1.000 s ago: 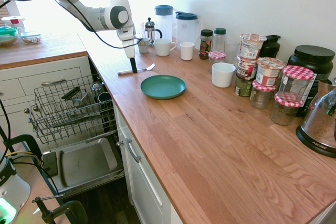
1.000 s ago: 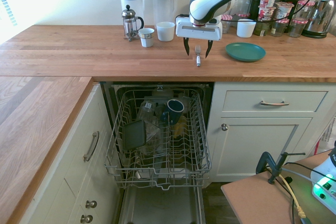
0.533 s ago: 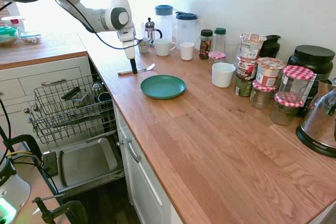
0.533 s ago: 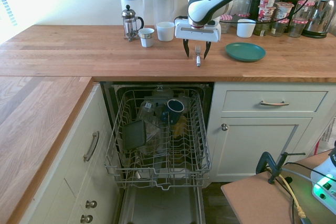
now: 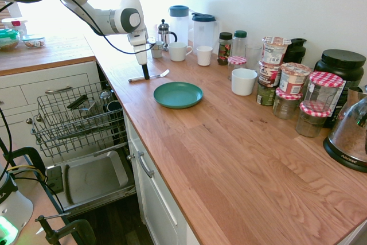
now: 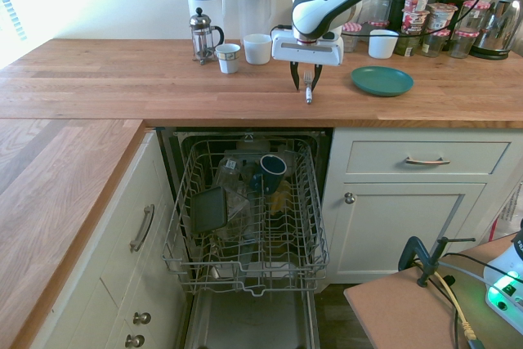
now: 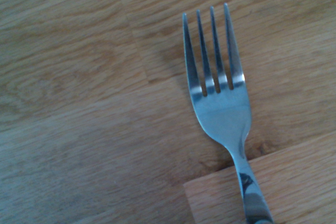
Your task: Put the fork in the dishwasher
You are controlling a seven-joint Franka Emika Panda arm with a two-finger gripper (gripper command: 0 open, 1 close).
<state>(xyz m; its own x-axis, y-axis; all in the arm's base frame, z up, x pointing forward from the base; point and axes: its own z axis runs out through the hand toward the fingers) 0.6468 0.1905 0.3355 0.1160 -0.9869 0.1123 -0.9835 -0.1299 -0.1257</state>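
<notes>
Slim silver metal fork [image 5: 150, 76] lies flat on the wooden bench [image 5: 229, 147], beside the round teal plate [image 5: 178, 94]. The tool [image 6: 306, 86] stands over it pointing down, its 2 fingers partly closed around the neck; contact cannot be confirmed. Earlier the fingers stood wider apart. Dishwasher's grey wire rack [image 6: 245, 218] is pulled out below.
</notes>
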